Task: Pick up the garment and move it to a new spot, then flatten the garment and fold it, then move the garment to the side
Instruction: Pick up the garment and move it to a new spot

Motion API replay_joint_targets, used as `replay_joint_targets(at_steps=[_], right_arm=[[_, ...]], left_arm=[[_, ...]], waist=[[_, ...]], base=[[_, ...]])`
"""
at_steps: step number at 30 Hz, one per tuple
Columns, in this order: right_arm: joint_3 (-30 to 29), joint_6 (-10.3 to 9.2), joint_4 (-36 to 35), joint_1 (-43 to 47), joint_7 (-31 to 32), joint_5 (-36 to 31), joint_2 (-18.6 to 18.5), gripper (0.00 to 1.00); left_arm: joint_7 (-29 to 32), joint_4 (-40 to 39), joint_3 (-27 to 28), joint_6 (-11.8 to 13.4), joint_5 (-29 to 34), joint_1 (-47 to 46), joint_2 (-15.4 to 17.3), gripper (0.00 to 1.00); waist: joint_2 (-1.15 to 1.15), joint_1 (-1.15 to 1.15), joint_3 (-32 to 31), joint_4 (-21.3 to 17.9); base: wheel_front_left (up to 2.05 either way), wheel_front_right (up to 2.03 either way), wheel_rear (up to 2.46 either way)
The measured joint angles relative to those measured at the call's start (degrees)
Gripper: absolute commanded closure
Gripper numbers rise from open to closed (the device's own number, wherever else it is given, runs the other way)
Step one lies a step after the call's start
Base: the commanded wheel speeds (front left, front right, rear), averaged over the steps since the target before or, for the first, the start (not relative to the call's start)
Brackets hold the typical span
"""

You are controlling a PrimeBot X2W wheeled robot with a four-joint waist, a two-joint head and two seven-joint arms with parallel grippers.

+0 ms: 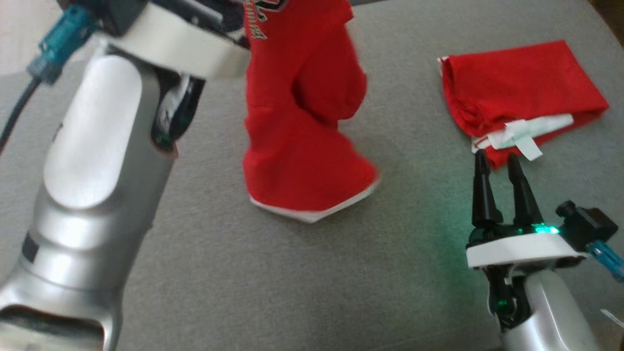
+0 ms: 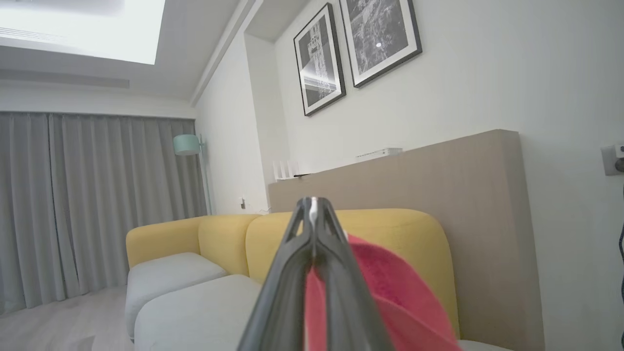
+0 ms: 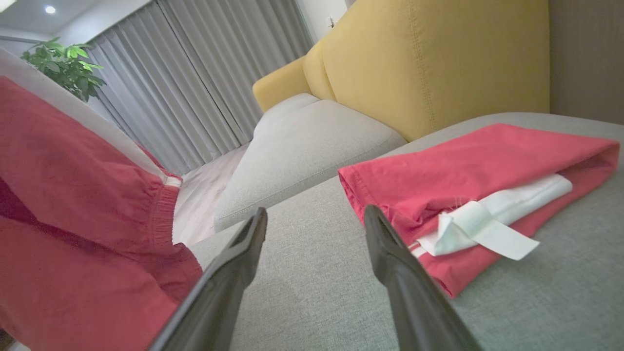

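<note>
In the head view, the crumpled red cloth garment [image 1: 302, 146] hangs with its white hem at the grey fabric sofa cushion [image 1: 219, 273]. My right tool [image 1: 497, 163] waits open and empty by a folded red cloth [image 1: 521, 92]. The left wrist view shows my left tool [image 2: 312, 204] pinched shut on red fabric. The right wrist view shows the garment hanging left of the parted fingers. I judge I'm mid-carry; next I must lay it down and spread it flat.

Head camera looks steeply down, close over the grey cushion [image 1: 292, 292]. Left wrist camera tilts up at framed pictures [image 2: 358, 46]. Right wrist camera skims low, sharing the head view's garment [image 1: 302, 126] and two-o'clock folded cloth [image 1: 521, 87].
</note>
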Motion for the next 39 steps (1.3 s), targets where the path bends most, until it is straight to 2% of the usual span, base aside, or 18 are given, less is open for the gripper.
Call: replay_joint_targets(at_steps=[8,14,16,21,26,34,39], right_arm=[[0.8,0.01,-0.1,-1.0,0.0,1.1,0.0,0.00],[2.3,0.01,-0.3,-1.7,0.0,1.3,0.0,0.00],[2.4,0.01,-0.6,-2.5,0.0,1.6,0.0,0.00],[2.8,0.00,-0.7,-3.2,0.0,1.6,0.0,0.00],[2.5,0.01,-0.6,-3.2,0.0,1.5,0.0,0.00],[-0.5,0.01,-0.6,-2.9,0.0,-0.6,0.0,0.00],[-3.1,0.00,-0.5,-1.7,0.0,-2.8,0.0,0.00]], left_arm=[[-1.5,7.5,0.0,0.0,1.4,-4.0,0.7,1.00],[-3.1,12.7,-4.2,-1.2,1.4,-4.0,-1.7,1.00],[-3.5,16.6,-7.3,-2.1,2.9,-4.1,-2.2,0.00],[-4.3,26.0,-11.2,-3.1,3.3,-4.1,-2.4,0.00],[-6.4,29.5,-12.6,-3.6,1.5,-4.1,-2.0,0.00],[-11.0,29.8,-12.1,-3.5,-0.2,-3.6,0.3,0.00],[-13.6,27.0,-10.6,-1.0,-0.8,1.6,2.5,0.00]], waist=[[0.00,0.00,2.3,-3.7],[0.00,0.00,3.9,-5.6],[0.00,0.00,4.5,-6.2],[0.00,0.01,5.4,-6.8],[0.00,0.00,5.0,-5.4],[0.00,0.00,3.2,-0.8],[0.00,0.00,1.6,3.0]], base=[[0.00,0.00,0.00],[0.00,0.00,0.00],[0.00,0.00,0.00],[0.00,0.00,0.00],[0.00,0.00,0.00],[0.00,0.00,0.00],[0.00,0.00,0.00]])
